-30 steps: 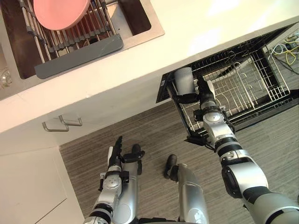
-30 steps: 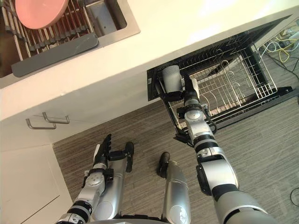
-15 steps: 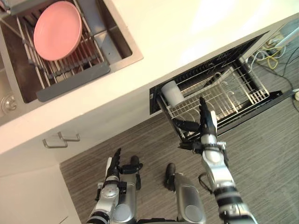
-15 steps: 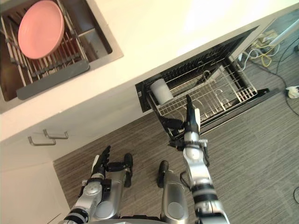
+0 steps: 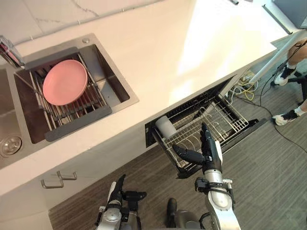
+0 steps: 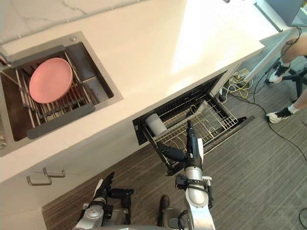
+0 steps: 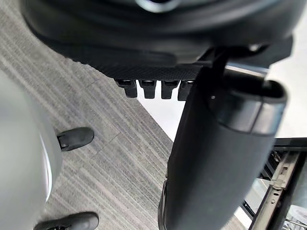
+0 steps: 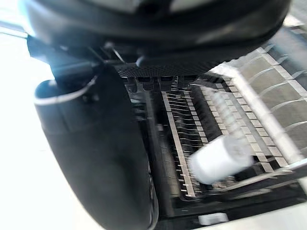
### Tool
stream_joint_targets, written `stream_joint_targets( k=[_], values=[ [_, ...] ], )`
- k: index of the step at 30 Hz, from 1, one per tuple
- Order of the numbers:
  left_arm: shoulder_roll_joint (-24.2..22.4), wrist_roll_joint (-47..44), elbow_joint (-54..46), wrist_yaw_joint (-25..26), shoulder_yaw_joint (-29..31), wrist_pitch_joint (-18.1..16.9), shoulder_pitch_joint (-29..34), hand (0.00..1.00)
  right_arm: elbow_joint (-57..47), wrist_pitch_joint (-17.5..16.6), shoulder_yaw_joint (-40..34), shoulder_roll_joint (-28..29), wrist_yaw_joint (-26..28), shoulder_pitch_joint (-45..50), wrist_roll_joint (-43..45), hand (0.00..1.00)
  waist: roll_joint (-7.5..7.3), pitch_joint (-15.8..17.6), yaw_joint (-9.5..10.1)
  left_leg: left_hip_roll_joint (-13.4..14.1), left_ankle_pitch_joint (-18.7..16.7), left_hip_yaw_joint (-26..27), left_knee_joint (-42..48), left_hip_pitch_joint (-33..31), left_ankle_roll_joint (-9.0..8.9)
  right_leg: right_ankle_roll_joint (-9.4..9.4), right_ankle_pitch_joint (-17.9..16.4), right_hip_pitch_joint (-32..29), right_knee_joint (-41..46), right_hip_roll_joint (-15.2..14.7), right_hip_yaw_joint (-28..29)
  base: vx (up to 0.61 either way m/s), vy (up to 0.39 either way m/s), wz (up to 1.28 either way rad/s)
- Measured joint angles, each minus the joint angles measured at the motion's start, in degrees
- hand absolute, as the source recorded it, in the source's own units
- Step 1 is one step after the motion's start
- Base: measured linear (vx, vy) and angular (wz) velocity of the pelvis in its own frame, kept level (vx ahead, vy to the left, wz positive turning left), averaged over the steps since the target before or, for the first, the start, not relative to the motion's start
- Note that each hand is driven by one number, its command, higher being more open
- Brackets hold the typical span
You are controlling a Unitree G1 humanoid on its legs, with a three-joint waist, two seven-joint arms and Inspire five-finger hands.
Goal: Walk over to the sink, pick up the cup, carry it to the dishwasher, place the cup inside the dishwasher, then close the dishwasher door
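The cup (image 5: pixel 166 126) is white and lies on its side in the wire rack (image 5: pixel 221 116) of the dishwasher, in the corner of the rack that is near the sink side and close under the tabletop (image 5: pixel 182 48). The rack is pulled out and the dark dishwasher door (image 5: pixel 253 126) stands open below it, above the striped floor (image 5: pixel 278 163).

The right hand (image 5: pixel 209 152) shows in front of the rack, at its front edge and well apart from the cup. Its fingers are straight and point toward the rack, its thumb stretches out to the side, and it holds nothing. The right wrist view shows the cup past this hand, resting on the wires.

The left hand (image 5: pixel 116 188) hangs low over the floor, near the cabinet front, with fingers straight and thumb spread, also empty.

In the sink (image 5: pixel 116 85) a pink plate (image 5: pixel 64 82) rests on a drying rack (image 5: pixel 79 116). A person's shoes (image 5: pixel 280 118) show at the far right on the floor.
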Motion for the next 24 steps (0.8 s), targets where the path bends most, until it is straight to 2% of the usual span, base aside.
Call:
stream_joint_targets(
  k=[5, 14, 16, 19, 21, 23, 24],
  values=[
    [0.0, 1.0, 1.9, 0.1, 0.0, 0.0, 0.3, 1.0, -2.6, -1.3, 2.6, 0.0, 0.0, 0.4, -0.2, 1.0, 0.22, -1.3, -0.58, -0.1, -0.1, 0.1, -0.7, 2.9, -0.11, 0.17, 0.5, 3.2, -1.5, 0.1, 0.3, -0.01, 0.004, -0.02],
    [0.0, 1.0, 3.5, 0.2, -0.1, -0.2, 0.7, 1.0, -9.2, -3.6, 5.9, -3.0, -0.6, 0.3, -7.2, 1.0, 0.54, -2.8, -0.6, -0.3, 0.4, -1.0, -0.7, 4.3, -0.15, 0.35, 1.5, 5.4, -2.5, 0.1, -0.5, -0.06, 0.009, 0.04],
    [0.0, 1.0, 3.6, 0.2, -0.1, -0.3, 0.7, 1.0, -9.8, -4.0, 6.3, -4.5, -1.1, 0.1, -7.4, 1.0, 0.65, -2.7, -0.54, -0.4, 0.5, -2.2, 0.0, 3.4, 0.06, 0.29, 1.4, 5.5, -2.3, 0.1, -1.5, -0.07, -0.016, 0.34],
    [0.1, 1.1, 3.6, 0.2, -0.6, -0.8, 0.0, 1.0, -9.7, -4.0, 6.4, -7.3, -2.4, -2.1, -8.2, 1.0, 1.57, -2.1, -0.37, -0.6, -1.1, -5.7, 6.7, -1.9, -0.05, -0.02, 1.2, 5.3, -1.8, -0.1, -5.6, -0.07, -0.017, 0.65],
    [0.1, 1.1, 3.6, 0.2, -0.8, -1.0, -0.7, 1.0, -9.7, -4.0, 6.1, -8.9, -2.8, -3.9, -9.0, 1.0, 2.38, -1.3, 0.6, -0.1, -1.6, -3.8, 9.6, -4.2, -0.64, -0.37, 1.0, 5.4, -1.5, -0.1, -7.9, -0.11, -0.003, 0.65],
    [0.2, 1.1, 3.6, 0.4, -0.6, -1.3, -1.0, 1.0, -9.6, -4.0, 6.1, -9.8, -3.2, -5.6, -9.4, 1.0, 3.03, -0.8, 2.28, 1.7, -3.0, 0.3, 10.3, -4.9, 0.49, -0.58, 0.9, 5.9, -1.4, 0.2, -9.0, -0.1, -0.003, 0.35],
    [0.2, 1.1, 3.6, 0.8, -0.6, -1.3, -0.9, 1.0, -9.6, -4.0, 6.0, -10.0, -3.4, -6.5, -9.6, 1.0, 2.95, -0.8, 2.34, 3.2, -2.9, 4.9, 9.8, -4.6, 0.42, -0.52, 0.8, 6.6, -1.7, -0.1, -10.4, -0.03, 0.0, 0.5]
  ],
)
